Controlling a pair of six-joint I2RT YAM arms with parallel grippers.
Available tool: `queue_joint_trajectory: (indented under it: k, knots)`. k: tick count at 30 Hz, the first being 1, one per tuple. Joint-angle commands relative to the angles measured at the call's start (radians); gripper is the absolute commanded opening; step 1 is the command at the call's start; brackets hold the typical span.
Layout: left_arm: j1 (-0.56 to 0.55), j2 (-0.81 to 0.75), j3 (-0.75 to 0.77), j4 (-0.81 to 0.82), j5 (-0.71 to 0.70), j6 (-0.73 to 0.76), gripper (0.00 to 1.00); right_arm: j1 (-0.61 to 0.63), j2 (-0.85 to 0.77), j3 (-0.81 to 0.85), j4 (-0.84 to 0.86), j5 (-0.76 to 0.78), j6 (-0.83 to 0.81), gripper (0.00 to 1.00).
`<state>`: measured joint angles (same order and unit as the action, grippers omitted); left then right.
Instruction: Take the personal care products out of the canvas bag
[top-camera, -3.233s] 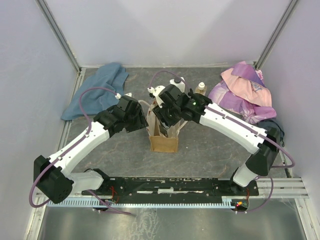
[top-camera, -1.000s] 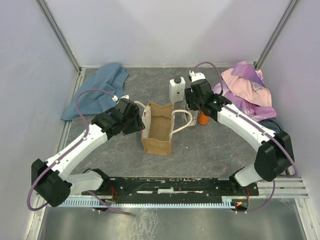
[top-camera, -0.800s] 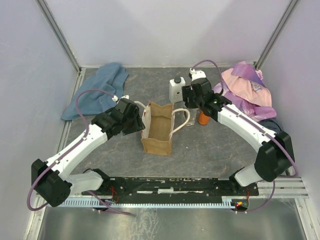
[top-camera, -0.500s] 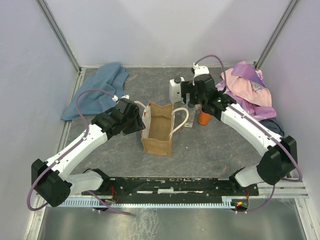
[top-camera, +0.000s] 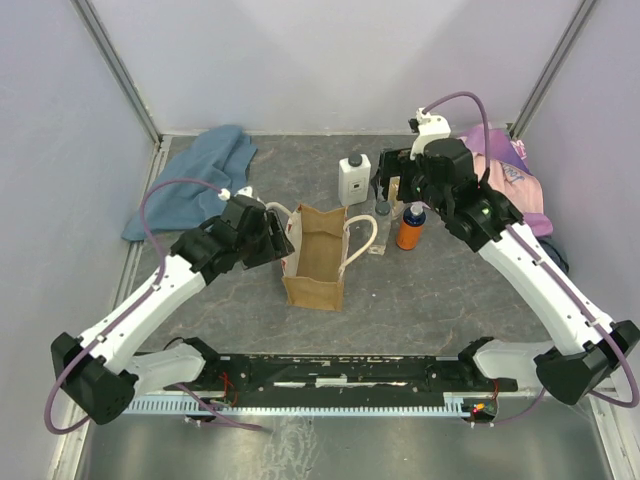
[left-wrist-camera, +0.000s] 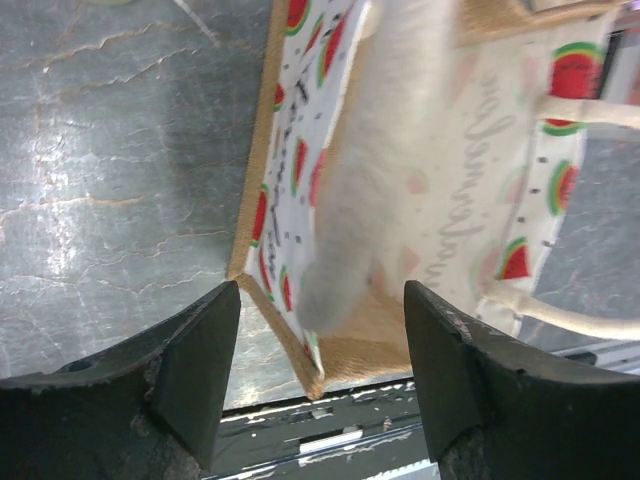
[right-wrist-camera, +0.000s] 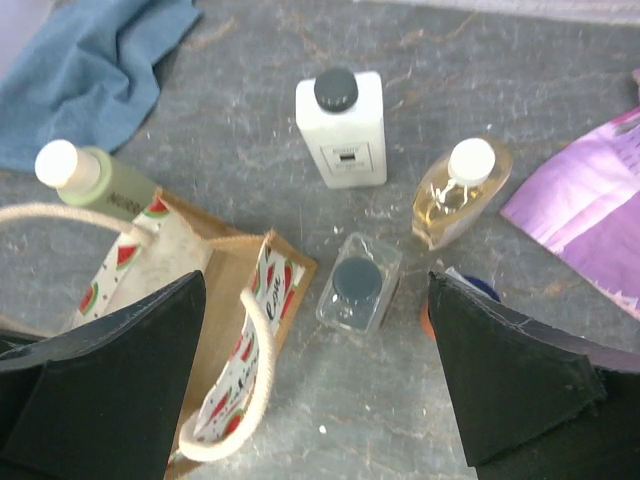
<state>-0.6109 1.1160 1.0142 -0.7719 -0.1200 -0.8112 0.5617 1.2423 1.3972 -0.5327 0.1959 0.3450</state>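
The grey stone-look tabletop (top-camera: 430, 295) is fenced by pale walls on three sides and by a black rail (top-camera: 340, 366) along the bottom of the frame. Bare surface shows between that rail and the small tan canvas bag with cream loop handles (top-camera: 316, 262), which stands open just left of centre. A crumpled blue cloth (top-camera: 195, 188) fills the upper left corner, a pink-purple cloth (top-camera: 512, 172) the upper right.

Above and right of the bag, close together but apart, stand a white rectangular bottle with dark cap (top-camera: 354, 182), a clear dark-lidded jar (right-wrist-camera: 355, 285), a pale golden bottle with white cap (right-wrist-camera: 455, 195) and an orange bottle with blue cap (top-camera: 409, 230). A pale green cream-capped bottle (right-wrist-camera: 95, 180) leans at the bag's upper left corner; inside or outside, I cannot tell.

The left arm reaches in low from the lower left. Its left pincer (left-wrist-camera: 322, 295) is apart, with one blurred handle between the fingers, unclamped. The right arm arches high from the lower right, and the right pincer (top-camera: 390, 185) hangs spread wide above the bottles, holding nothing.
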Motion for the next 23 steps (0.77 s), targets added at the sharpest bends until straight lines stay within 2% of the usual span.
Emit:
queue_joint_trajectory:
  k: [1, 4, 10, 11, 14, 16, 19, 23]
  knots:
    - [-0.013, -0.051, 0.118, -0.002, 0.005, -0.038, 0.75, 0.004, 0.012, 0.021, -0.087, -0.05, 0.019, 1.0]
    - [-0.024, -0.049, 0.197, -0.067, -0.033, -0.028, 0.75, 0.005, 0.017, 0.017, -0.096, -0.082, 0.03, 1.0]
    - [-0.08, -0.046, 0.381, -0.188, -0.213, 0.001, 0.78, 0.005, 0.073, 0.076, -0.157, -0.136, 0.037, 1.0]
    - [-0.081, -0.039, 0.407, -0.202, -0.243, 0.022, 0.79, 0.004, 0.091, 0.103, -0.181, -0.141, 0.04, 1.0]
    - [-0.077, -0.005, 0.5, -0.275, -0.409, 0.117, 0.96, 0.005, 0.142, 0.201, -0.272, -0.14, 0.025, 1.0]
    - [-0.06, 0.0, 0.521, -0.289, -0.497, 0.166, 0.99, 0.004, 0.144, 0.245, -0.329, -0.069, 0.012, 1.0]
    - [-0.004, -0.026, 0.495, -0.225, -0.447, 0.232, 0.99, 0.005, 0.11, 0.251, -0.353, 0.064, -0.003, 1.0]
    - [0.011, -0.023, 0.449, -0.179, -0.42, 0.243, 0.99, 0.003, 0.09, 0.255, -0.375, 0.11, 0.007, 1.0]
